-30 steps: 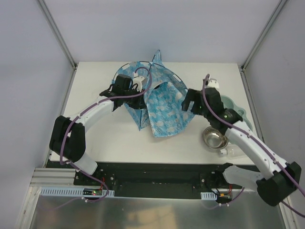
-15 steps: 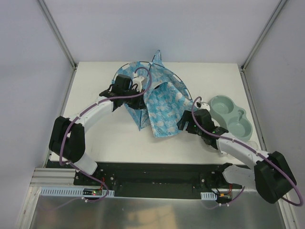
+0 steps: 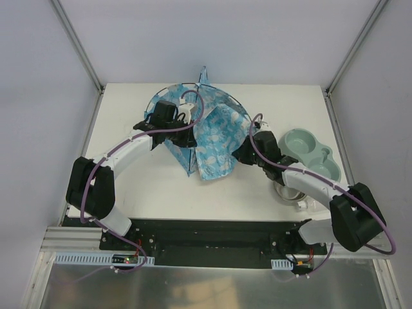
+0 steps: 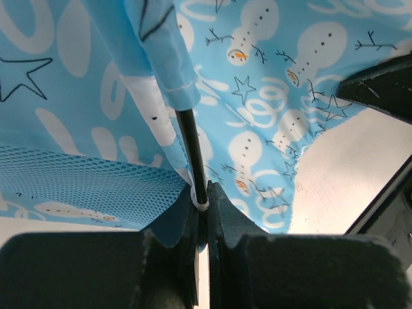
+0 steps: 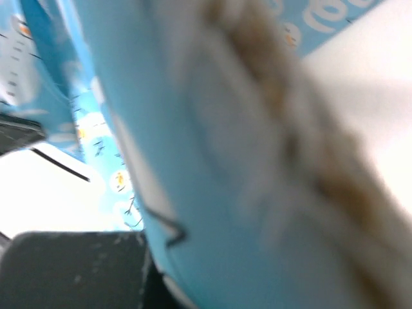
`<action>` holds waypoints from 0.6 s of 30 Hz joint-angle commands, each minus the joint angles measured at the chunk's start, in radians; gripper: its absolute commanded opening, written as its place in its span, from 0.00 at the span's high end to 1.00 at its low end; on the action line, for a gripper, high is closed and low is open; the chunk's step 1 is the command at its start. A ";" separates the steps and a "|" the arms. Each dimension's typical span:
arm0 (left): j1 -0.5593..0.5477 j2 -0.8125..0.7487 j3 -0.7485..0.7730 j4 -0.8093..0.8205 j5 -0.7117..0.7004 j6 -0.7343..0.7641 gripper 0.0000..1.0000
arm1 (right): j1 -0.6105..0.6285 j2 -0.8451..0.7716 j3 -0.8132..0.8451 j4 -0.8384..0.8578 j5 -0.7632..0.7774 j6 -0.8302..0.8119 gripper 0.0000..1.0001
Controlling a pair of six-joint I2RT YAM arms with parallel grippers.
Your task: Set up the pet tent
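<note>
Position: pet tent (image 3: 205,132) lies half-collapsed on the counter (image 3: 141,187), to the left of the teal double dish (image 3: 312,154) and apart from it.

Left hand (image 4: 205,196), on the tent's side away from the dish: pinching a thin black pole (image 4: 192,151) just below its fabric sleeve.

Right hand (image 3: 244,152), between dish and tent: fingers pressed together at the tent's dish-side edge. Judged a pinch on cloth.

Risks:
- The pole is thin and smooth. A pull from the dish side could slide it through the left fingers, or twist it out.
- If the right hand has only a fold of cloth, tensioning may strip it free, and the tent sags back.
- The right forearm passes over a steel bowl (image 3: 288,191) on the near side of the dish. A sweep could knock it.

Unclear:
- The right wrist view is blurred blue cloth, so the contact itself is not visible.
- The doorway and the pole crossing are not made out.
- The bowl is partly covered by the arm.
</note>
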 commanded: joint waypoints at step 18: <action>-0.006 -0.023 0.030 -0.150 0.059 0.023 1.00 | -0.116 0.332 0.393 -0.140 -0.283 0.097 0.91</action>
